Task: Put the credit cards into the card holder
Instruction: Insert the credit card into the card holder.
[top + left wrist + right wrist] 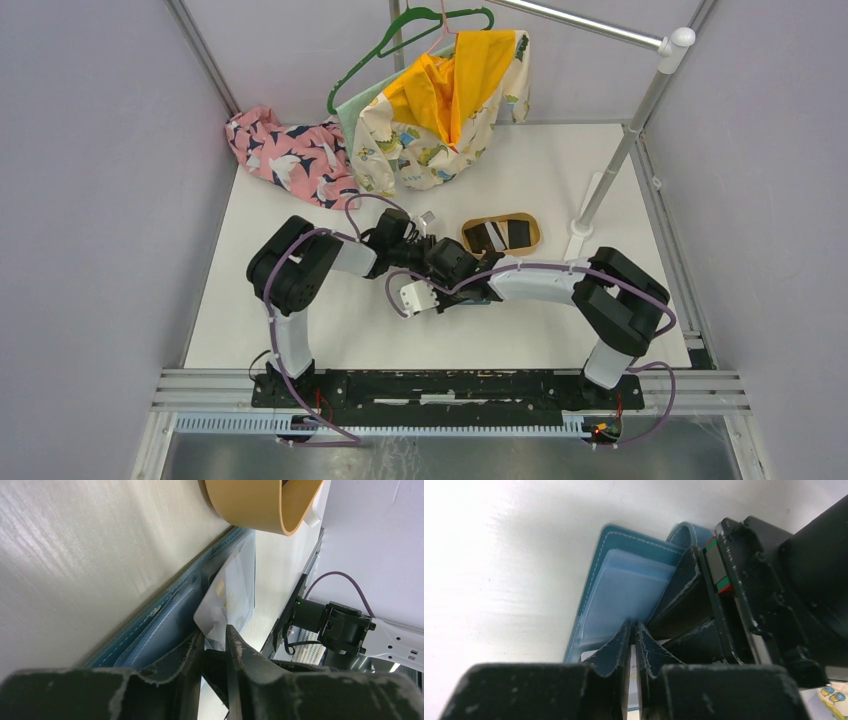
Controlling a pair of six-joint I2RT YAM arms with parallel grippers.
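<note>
The white worktop (300, 330) carries an oval tan tray (250, 510). The teal holder (624, 585), white-stitched with clear sleeves, lies open just beside the tray. The right tool (632, 625) is pinched on the holder's edge. The left tool (214, 632) has its jaws slightly apart around a pale card (235, 590) resting in the holder's fold. Whether it grips the card cannot be told. The card's print is too blurred to read.

- On my screen the left arm (292, 345) and right arm (540, 283) look alike: white links and bulky black joints.
- Purple cables (555, 267) loop along both.
- The black fingers (245, 665) have pale, scuffed edges.
- Red-green marks (723, 585) sit at 2 o'clock in my right wrist view.
- A black base plate (440, 390) lies at 6 o'clock.
</note>
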